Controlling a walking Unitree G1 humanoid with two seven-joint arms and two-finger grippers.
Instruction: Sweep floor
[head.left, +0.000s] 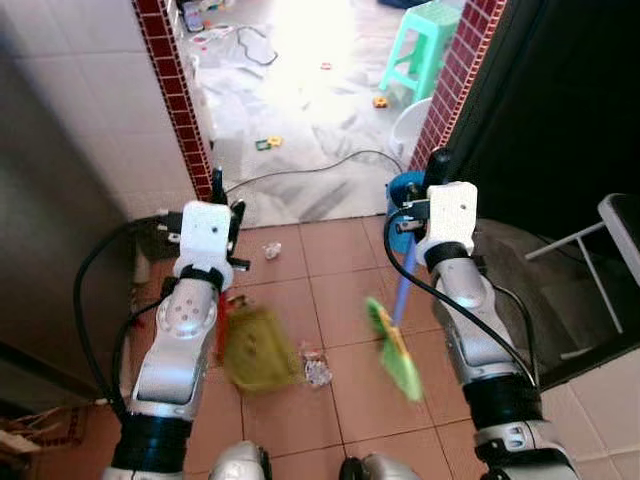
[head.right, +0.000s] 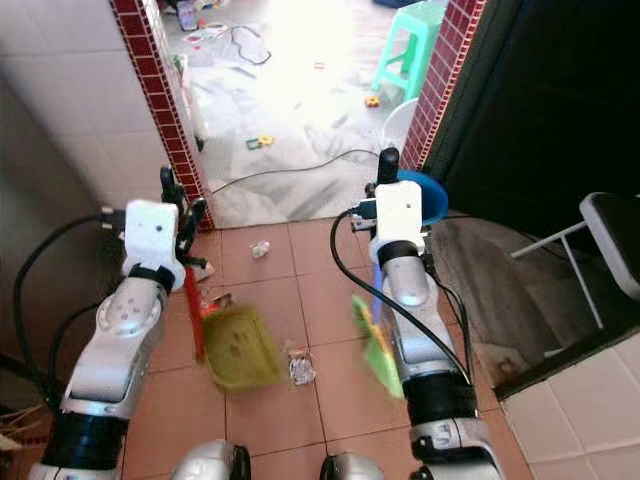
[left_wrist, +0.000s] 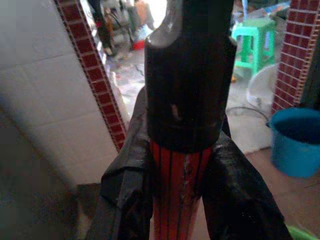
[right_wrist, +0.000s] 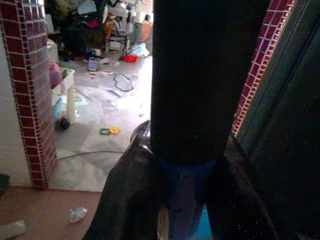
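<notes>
**Broom and dustpan ready, litter between them on the tiles**

The left claw (head.right: 178, 203) is clenched round the red handle (left_wrist: 175, 195) of a yellow-green dustpan (head.right: 240, 350); the left wrist view shows the black fingers (left_wrist: 125, 190) wrapped on both sides of it. The right claw (head.right: 385, 175) grasps the blue handle (right_wrist: 185, 200) of a small broom, whose green bristles (head.right: 375, 345) hang blurred below it, as if mid-swing.

To do this step well, I'd judge the pan's lip needs to sit flat on the tile floor (head.right: 330, 270) with its mouth facing the broom, and the broom should come in low, in short strokes toward the pan, not flicks that scatter light scraps.

Relative to the claws: a crumpled silvery wrapper (head.right: 300, 368) lies below and between them, just beside the pan's edge on the side nearer the right claw, with the bristles close on its other side. A second white scrap (head.right: 260, 248) lies farther out, between the two claws and nearer the doorway. Another bit of litter (head.right: 217, 299) sits near the red handle, under the left claw. A blue bucket (head.right: 420, 195) stands just beyond the right claw, so a wide swing there could knock it.
</notes>
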